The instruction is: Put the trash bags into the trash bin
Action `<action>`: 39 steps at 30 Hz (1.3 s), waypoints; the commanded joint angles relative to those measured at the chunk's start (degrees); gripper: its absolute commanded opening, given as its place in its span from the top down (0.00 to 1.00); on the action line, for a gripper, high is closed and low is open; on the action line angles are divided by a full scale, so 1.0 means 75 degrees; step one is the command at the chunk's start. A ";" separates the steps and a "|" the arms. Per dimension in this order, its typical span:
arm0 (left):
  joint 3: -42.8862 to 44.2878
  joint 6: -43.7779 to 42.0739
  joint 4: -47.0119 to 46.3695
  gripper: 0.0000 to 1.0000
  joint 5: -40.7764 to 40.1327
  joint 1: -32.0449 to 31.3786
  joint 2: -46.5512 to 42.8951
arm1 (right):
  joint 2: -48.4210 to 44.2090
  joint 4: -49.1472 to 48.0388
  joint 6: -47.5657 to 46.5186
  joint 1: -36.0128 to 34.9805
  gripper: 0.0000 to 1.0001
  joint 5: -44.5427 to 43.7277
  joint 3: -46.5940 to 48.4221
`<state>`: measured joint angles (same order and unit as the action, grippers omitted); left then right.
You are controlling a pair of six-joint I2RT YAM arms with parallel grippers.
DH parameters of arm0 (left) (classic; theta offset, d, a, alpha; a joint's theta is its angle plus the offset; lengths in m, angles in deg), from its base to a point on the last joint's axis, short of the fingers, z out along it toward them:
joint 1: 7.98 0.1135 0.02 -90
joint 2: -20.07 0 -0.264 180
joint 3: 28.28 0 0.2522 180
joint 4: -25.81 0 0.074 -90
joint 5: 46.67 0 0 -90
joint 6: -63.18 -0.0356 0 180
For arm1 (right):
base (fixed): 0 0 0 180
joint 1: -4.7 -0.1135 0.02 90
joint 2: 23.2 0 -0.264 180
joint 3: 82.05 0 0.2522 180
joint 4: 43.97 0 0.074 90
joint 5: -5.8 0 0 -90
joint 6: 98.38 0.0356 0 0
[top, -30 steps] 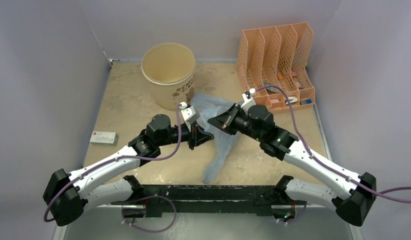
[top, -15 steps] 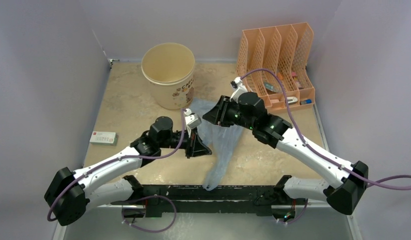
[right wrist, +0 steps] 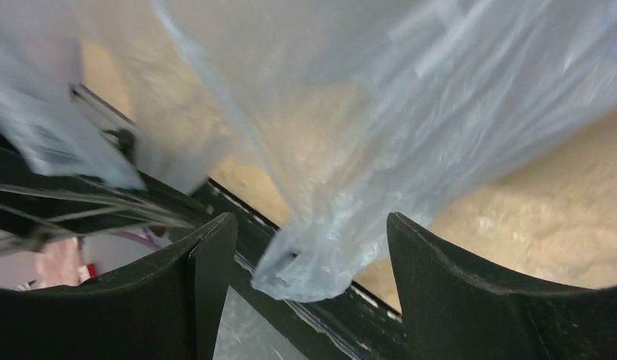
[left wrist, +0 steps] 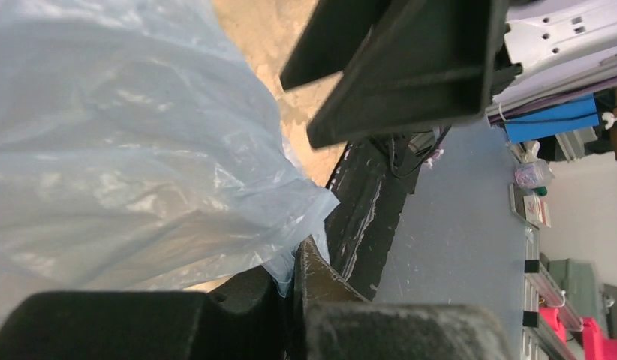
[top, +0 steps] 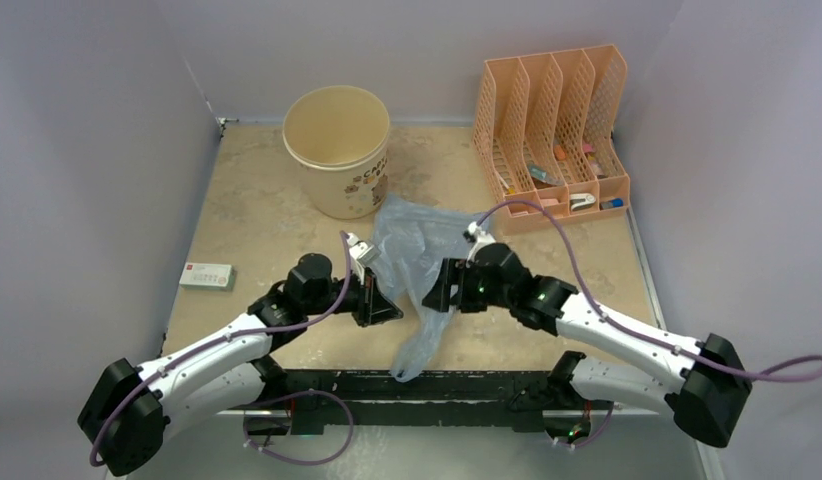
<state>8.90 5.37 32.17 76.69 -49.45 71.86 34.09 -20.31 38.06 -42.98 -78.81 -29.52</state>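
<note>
The right gripper [right wrist: 309, 229] has been opened wide within the last second, and the trash bag [top: 412, 255] is no longer held by it. The bag is pinched only in the closed left gripper [top: 375, 303], mid-table, short of the trash bin [top: 349, 190]. A regrasp is judged likely.

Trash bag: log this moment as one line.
left gripper: shut on trash bag | right gripper: open around bag | trash bin: no bag
</note>
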 commanded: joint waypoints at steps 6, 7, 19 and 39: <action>-0.0380 0.0891 0.0523 1.00 -0.1657 0.0012 -0.0426 | 0.0121 -0.1033 0.2382 -0.1002 0.30 -0.1307 -0.1383; -0.0459 0.0996 0.0524 1.00 -0.1725 0.0013 -0.0440 | 0.0186 -0.1238 0.2697 -0.1002 0.33 -0.1105 -0.1569; -0.1228 0.1420 0.1092 1.00 -0.2208 0.0010 -0.1464 | 0.0296 -0.1194 0.1263 0.0786 1.00 -0.2032 -0.0281; -0.1369 0.1394 -0.1139 1.00 -0.0862 -0.0048 -0.0392 | 0.0999 -0.0863 -0.1259 0.1761 0.64 0.0656 0.0954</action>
<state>-3.19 14.57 29.16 70.25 -49.63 68.43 45.68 -22.30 29.65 -29.63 -83.49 -20.76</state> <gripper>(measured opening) 0.007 0.361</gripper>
